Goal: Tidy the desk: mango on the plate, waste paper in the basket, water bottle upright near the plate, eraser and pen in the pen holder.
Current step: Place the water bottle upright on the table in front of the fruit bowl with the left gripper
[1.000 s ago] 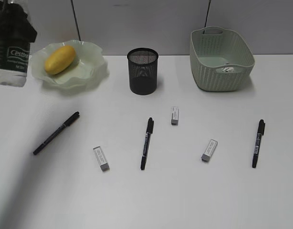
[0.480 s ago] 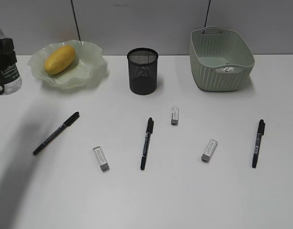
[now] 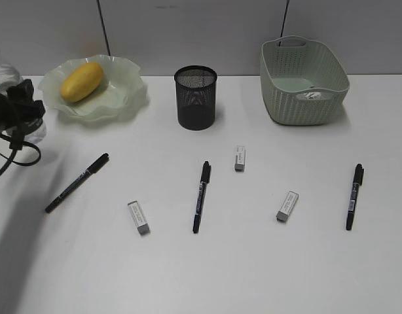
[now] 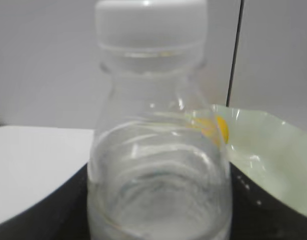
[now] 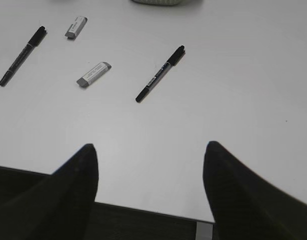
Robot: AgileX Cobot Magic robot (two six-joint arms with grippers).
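You are looking at a white counter [image 3: 253, 275] with everything spread across it. The basket [image 3: 304, 82] is sitting at the far right, with the wad of waste paper [image 3: 311, 95] lying inside it. The plate [image 3: 119, 91] is sitting at the far left, and the mango [image 3: 82, 81] is lying on it. The water bottle [image 3: 6, 78] is standing upright at the far left edge, just left of the plate; your left gripper [image 3: 21, 111] is around its lower body, and the left wrist view is showing the bottle [image 4: 156, 150] filling the space between the jaws, so they are standing wide, clamped on it or close around it, and you cannot tell whether the base is touching the counter. The pen holder [image 3: 196, 97] is standing between plate and basket, at the far middle.

Your right gripper [image 5: 148, 172] is showing only in its own wrist view, with its jaws spread apart and nothing between them, hanging above bare counter.

Three pens are lying on the near half: the left pen [image 3: 77, 182], the middle pen [image 3: 201, 196] and the right pen [image 3: 355, 195], well apart. Three erasers are lying among them: the left eraser [image 3: 139, 217], the middle eraser [image 3: 239, 158] just right of the middle pen's far end, and the right eraser [image 3: 287, 206].
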